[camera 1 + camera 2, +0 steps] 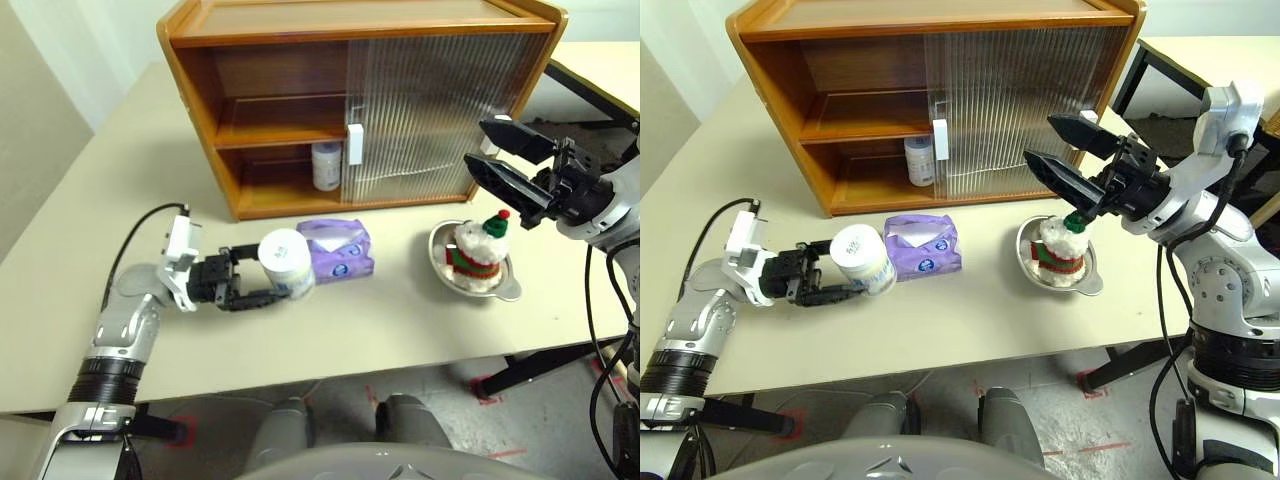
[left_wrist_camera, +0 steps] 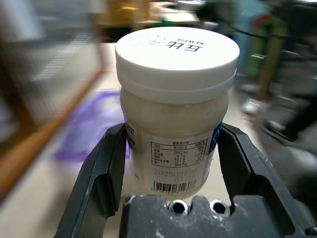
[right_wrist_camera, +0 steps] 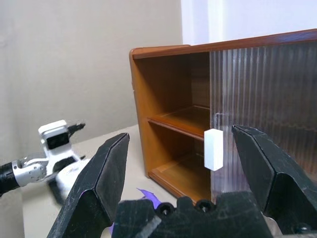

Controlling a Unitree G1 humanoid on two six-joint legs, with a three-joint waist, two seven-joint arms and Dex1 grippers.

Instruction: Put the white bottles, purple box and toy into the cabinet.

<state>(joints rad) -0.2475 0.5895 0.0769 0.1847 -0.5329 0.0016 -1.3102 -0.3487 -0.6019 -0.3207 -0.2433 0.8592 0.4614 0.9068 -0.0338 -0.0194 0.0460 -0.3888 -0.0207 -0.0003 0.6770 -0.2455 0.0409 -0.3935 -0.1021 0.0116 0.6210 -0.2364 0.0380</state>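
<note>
Left eye view: the cabinet (image 1: pixel 362 100) stands at the far side of the beige table (image 1: pixel 90 210), its ribbed sliding door (image 1: pixel 430 115) drawn across the right half, with a white handle (image 1: pixel 355 143) at the door's left edge; the left half is open. One white bottle (image 1: pixel 326 165) stands upright on the cabinet's lower shelf, just left of the handle. In front of the cabinet, near its middle, the purple box (image 1: pixel 342 250) lies on the table. In front of the cabinet's right end, a steel bowl (image 1: pixel 476 262) holds the toy (image 1: pixel 478 248), upright, green hat and red pompom uppermost. The left gripper (image 1: pixel 268 283) pinches the second white bottle (image 1: pixel 287 263) between its two black fingers, in front of the cabinet's open left half and just beside the purple box; whether they touch cannot be told. The right gripper (image 1: pixel 495 150), fingers spread wide and holding nothing, hovers before the cabinet's right end, above the toy.
</note>
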